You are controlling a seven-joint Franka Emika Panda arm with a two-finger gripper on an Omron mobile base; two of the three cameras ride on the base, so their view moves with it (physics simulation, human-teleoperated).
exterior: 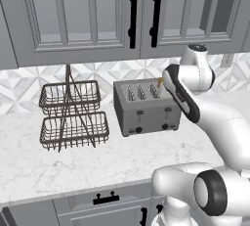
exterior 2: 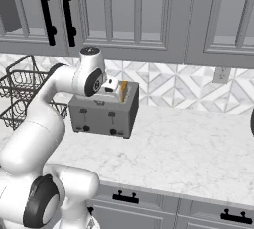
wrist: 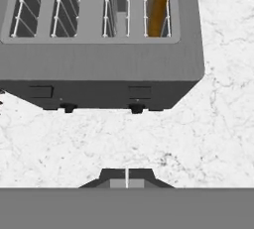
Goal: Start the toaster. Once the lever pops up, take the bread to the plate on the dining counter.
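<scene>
Bread (wrist: 161,2), upper right of hand view, upright in toaster (wrist: 99,64): light, rigid, crumbly; pinch exposed top edge. Fingers (wrist: 127,178) closed, empty.

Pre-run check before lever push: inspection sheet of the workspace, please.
Surface: marble worktop, bare in front of toaster.
Job's things: toaster upright at backsplash; bread standing in its rightmost slot; right lever near the top of its slot.
Clutter: two-tier wire basket rack left of toaster, apart from it.
Grippers: claw shut, holding nothing, above worktop in front of toaster.
Cables: nothing seen.
Surroundings: grey wall cabinets, patterned backsplash, wall outlet.
</scene>
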